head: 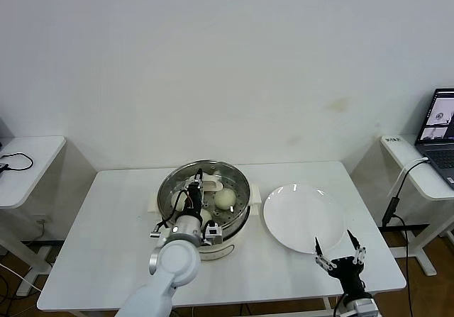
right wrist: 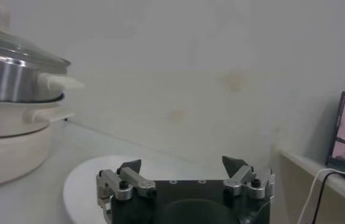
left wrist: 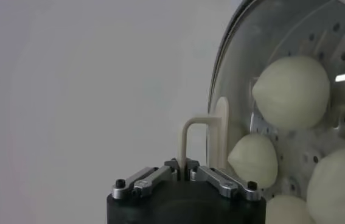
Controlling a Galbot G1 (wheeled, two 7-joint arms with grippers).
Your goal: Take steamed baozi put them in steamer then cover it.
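The steamer [head: 243, 205] stands mid-table with the glass cover [head: 228, 174] lying over it. My left gripper [head: 194, 188] reaches in from the near side and is shut on the cover's cream-white handle [left wrist: 186, 137]; the left wrist view shows the jaws [left wrist: 183, 169] pinching the handle's thin bar. Through the glass [left wrist: 309, 33] I see several baozi, among them a large one [left wrist: 291, 91] and a smaller one [left wrist: 254, 159]; the head view shows several baozi [head: 225, 198] under the cover. My right gripper [head: 340, 250] hovers open and empty by the table's near right edge.
An empty white plate [head: 305, 218] lies right of the steamer, just beyond the right gripper [right wrist: 182, 164]. The right wrist view shows the steamer [right wrist: 8, 82] and cover [right wrist: 14, 49] off to the side. A laptop [head: 440, 136] sits on a side desk at right.
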